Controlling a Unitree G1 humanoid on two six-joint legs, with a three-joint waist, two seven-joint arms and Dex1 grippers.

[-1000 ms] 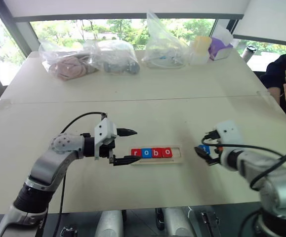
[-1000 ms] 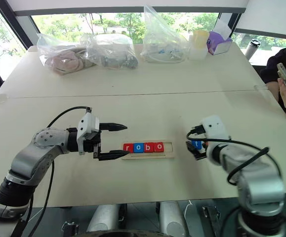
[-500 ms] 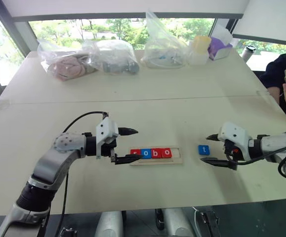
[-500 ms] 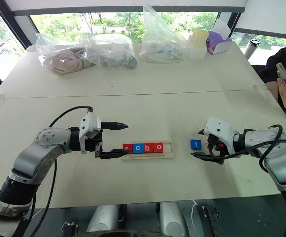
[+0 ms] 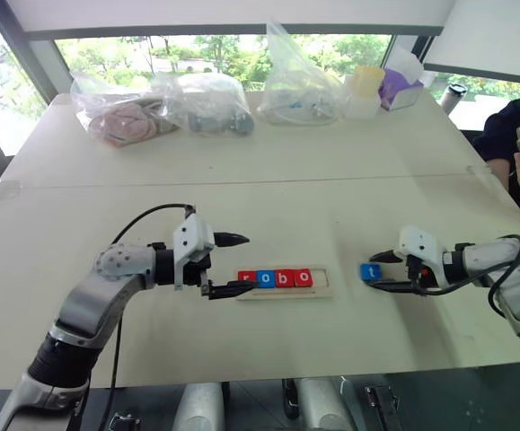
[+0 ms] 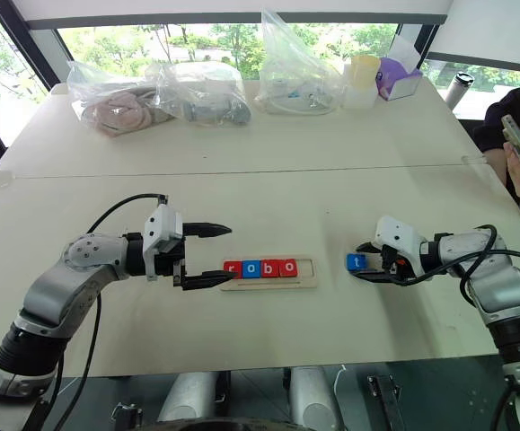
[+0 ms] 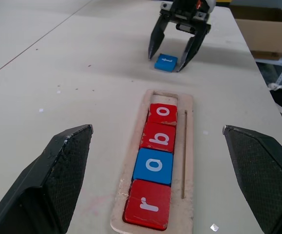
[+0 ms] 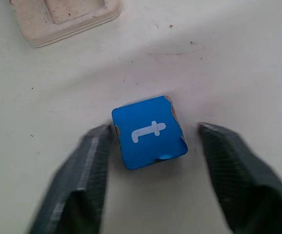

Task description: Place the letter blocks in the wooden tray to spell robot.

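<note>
Right tool [image 8: 153, 168] straddling the t block [image 8: 149, 131] right of tray [image 7: 189, 146], not yet pinching; uneven closing could twist it. Left tool [image 5: 229, 265] spread wide at tray's left end.

The left arm reaches in from the near left and bends toward the middle. Its left gripper [image 5: 230, 265] points to the right, and its two black fingers are spread wide apart. The right arm comes in low from the right. Its right gripper [image 5: 383, 271] points left, fingers a little apart with nothing gripped.
</note>
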